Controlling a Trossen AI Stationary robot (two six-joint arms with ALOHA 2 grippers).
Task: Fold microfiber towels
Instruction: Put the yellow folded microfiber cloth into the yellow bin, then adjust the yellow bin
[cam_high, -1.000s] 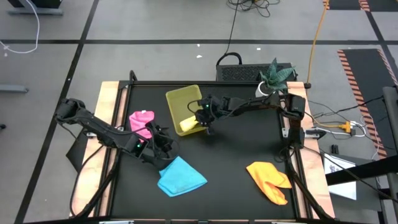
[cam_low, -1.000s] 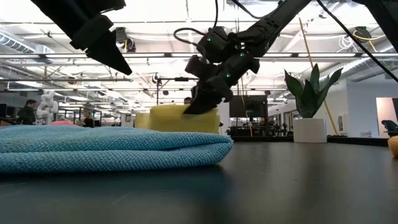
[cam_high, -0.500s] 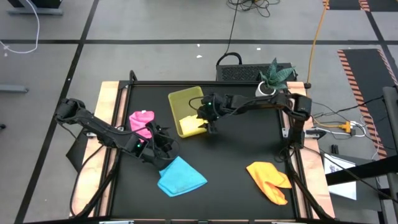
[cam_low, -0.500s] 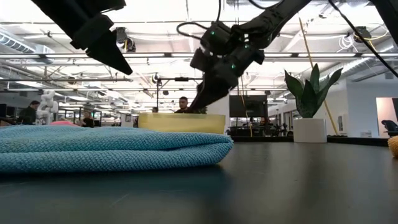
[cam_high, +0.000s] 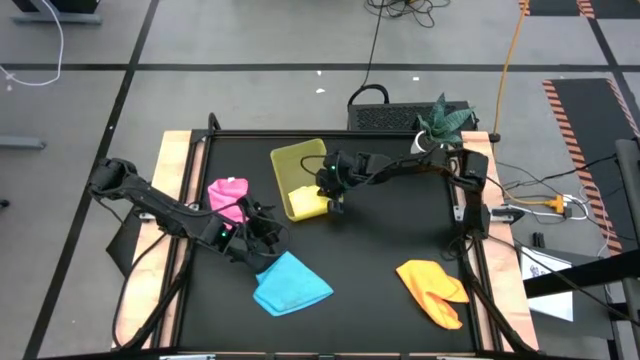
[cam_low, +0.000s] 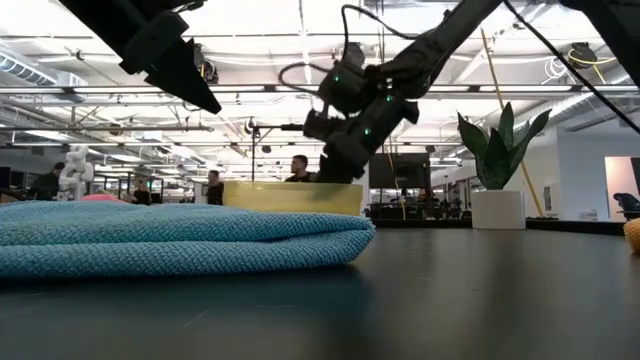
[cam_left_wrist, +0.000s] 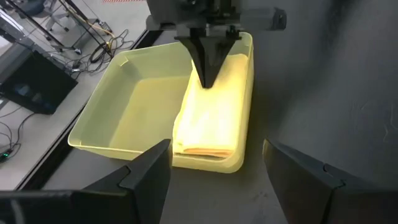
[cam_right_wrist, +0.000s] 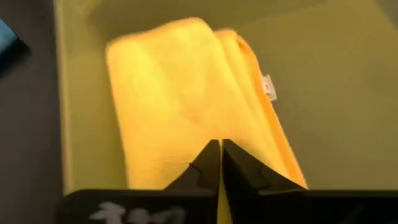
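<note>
Black surface (cam_high: 370, 250) with wood rim, open workshop behind, potted plant (cam_low: 497, 165) at far right corner, right pincer (cam_right_wrist: 219, 163) pressed together over yellow towel (cam_right_wrist: 186, 102) in tray (cam_left_wrist: 118, 106), left pincer (cam_left_wrist: 214, 165) spread.

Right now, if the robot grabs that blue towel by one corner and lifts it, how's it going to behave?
Probably floppy: the blue towel lies soft and rounded at its fold in the low view, so lifting a corner would likely undo the fold. Likely light. Its nubby weave suggests it would drag rather than slide on the black table.
</note>
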